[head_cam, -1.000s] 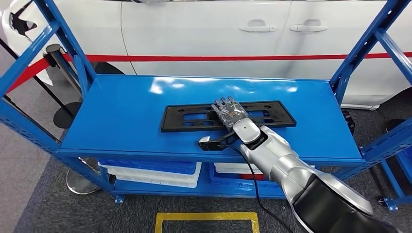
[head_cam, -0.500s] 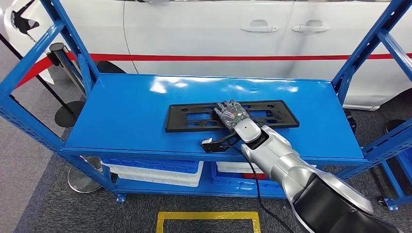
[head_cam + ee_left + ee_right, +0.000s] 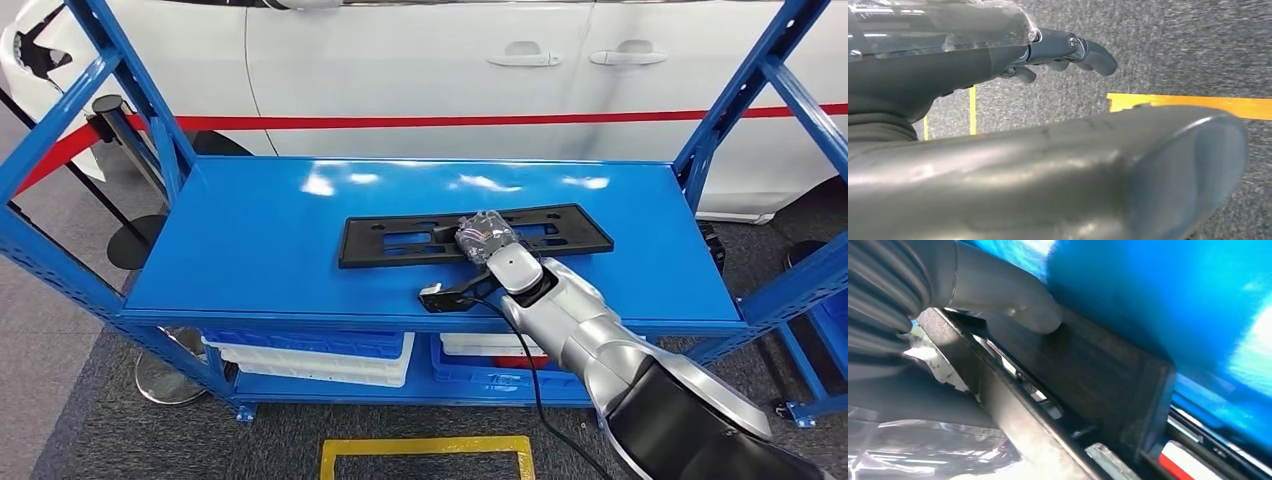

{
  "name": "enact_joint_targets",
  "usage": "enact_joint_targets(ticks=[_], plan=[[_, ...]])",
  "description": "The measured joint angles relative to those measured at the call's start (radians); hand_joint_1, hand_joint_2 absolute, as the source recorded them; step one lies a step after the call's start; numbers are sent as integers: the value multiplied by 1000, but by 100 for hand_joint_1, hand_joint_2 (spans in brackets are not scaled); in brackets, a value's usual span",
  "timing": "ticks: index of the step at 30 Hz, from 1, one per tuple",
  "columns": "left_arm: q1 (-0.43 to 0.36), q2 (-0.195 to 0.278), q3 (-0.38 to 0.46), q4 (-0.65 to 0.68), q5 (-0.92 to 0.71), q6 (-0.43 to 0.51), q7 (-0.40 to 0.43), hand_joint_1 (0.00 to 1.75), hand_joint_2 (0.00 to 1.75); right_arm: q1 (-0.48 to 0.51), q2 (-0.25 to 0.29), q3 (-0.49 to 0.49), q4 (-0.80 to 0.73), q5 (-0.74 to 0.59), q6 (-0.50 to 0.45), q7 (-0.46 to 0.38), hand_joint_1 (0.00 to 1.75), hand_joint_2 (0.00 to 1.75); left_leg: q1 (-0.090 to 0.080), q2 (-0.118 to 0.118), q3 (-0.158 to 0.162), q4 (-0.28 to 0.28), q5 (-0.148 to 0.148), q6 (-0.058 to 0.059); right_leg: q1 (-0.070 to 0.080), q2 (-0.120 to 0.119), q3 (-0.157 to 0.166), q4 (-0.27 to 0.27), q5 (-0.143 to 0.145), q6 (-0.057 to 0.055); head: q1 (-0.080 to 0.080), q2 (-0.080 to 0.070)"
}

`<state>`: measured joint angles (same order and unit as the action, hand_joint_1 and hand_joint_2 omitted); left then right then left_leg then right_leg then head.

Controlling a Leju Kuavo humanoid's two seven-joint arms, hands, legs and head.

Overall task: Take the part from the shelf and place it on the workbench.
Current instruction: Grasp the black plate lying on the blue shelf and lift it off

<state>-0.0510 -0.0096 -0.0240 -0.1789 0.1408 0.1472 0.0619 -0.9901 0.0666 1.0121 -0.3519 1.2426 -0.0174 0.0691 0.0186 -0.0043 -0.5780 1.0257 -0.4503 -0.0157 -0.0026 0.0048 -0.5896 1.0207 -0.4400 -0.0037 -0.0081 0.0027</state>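
The part [image 3: 475, 236], a long black plate, lies flat with its long axis crosswise under the right hand [image 3: 485, 235], whose fingers and thumb [image 3: 1013, 300] clamp it.

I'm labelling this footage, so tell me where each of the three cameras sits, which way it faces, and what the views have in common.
Head view: high on the body, looking forward and down at the blue shelf, the black part and a white car; the silver right arm and right hand show.
Left wrist view: behind the left hand, facing grey carpet with yellow lines.
Right wrist view: behind the right hand, its thumb on the black part.
Shared: head and right wrist views both show the part and shelf.
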Motion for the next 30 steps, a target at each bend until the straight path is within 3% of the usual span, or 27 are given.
enact_joint_targets(ticks=[2,4,7,8,9,10,13,14,16,18,20,23,24,25,26,28,30], plan=[[-1,0,0,0,0,0,1,0,0,-1,0,0,1,0,0,0,175,175,-2,0,-1,-3,5,15,-1,3,-2,-1,2,12,0,0],[-1,0,0,0,1,0,2,0,0,-1,-1,0,2,0,0,-1,175,175,-1,2,0,-11,13,30,-4,2,-13,25,-18,23,1,0],[-1,0,0,0,2,1,3,0,0,1,-1,0,4,0,-1,0,175,175,0,4,-5,-15,18,39,-9,0,-92,193,-109,35,3,0],[0,0,0,0,2,0,3,0,0,2,-1,0,4,0,-3,1,175,175,0,4,-6,-14,19,40,-10,0,-120,250,-128,38,3,0],[1,0,0,0,2,-1,3,0,0,2,-1,0,5,0,-5,4,175,175,0,4,-7,-14,19,40,-11,0,-134,278,-129,39,3,0],[1,0,0,0,3,-2,1,0,0,2,-1,0,5,0,-8,8,175,175,0,3,-6,-13,18,39,-11,0,-127,266,-111,38,3,0],[0,-2,1,0,0,-4,-16,0,0,-6,-2,-4,5,-2,-21,22,175,175,-2,1,-3,-10,15,32,-9,0,-35,73,-15,28,3,0],[0,-2,1,0,-2,-2,-23,0,0,-10,-2,-6,5,-3,-24,26,175,175,-3,0,-5,-9,15,28,-7,0,-14,27,-1,23,2,0],[-1,-3,1,0,-5,0,-31,0,0,-16,-3,-10,5,-4,-27,32,175,175,-6,-1,-8,-11,17,16,-1,-1,-7,0,1,15,2,0],[0,-4,1,0,-6,4,-38,0,87,-25,-4,-14,5,-5,-34,42,175,175,-5,-2,-11,-10,15,5,-5,-2,-8,-5,7,2,2,0],[1,-5,0,0,-9,13,-46,0,175,-45,-6,-23,4,-5,-41,56,175,175,-4,-1,-36,41,-21,-3,-10,-5,-8,-13,13,-11,0,0],[1,-8,0,0,-15,23,-56,0,175,-104,-9,-44,-2,-5,-42,73,175,175,-2,-1,-125,235,-111,-10,-7,-4,-13,-12,14,-20,-1,0],[1,-9,0,0,-15,23,-60,0,175,-130,-11,-52,-6,-4,-43,76,175,175,-2,-1,-145,274,-118,-11,-6,-4,-14,-10,13,-21,-1,0],[1,-9,0,0,-15,23,-64,0,175,-157,-13,-62,-11,-3,-44,80,175,175,-2,0,-148,276,-104,-11,-5,-3,-14,-7,11,-21,-1,0],[1,-10,0,0,-15,23,-69,0,175,-187,-16,-73,-17,-2,-47,83,175,175,-2,0,-132,239,-71,-9,-5,-2,-14,-3,8,-20,-1,0],[3,-12,1,0,-15,23,-75,0,175,-244,-21,-97,-32,3,-57,88,175,175,-3,1,-77,111,0,-3,-2,-2,-15,7,-1,-14,-1,0],[4,-16,1,0,-15,24,-79,0,175,-292,-27,-118,-46,8,-66,89,175,175,-6,1,-43,29,21,6,1,-2,-22,17,-6,-7,0,0]])
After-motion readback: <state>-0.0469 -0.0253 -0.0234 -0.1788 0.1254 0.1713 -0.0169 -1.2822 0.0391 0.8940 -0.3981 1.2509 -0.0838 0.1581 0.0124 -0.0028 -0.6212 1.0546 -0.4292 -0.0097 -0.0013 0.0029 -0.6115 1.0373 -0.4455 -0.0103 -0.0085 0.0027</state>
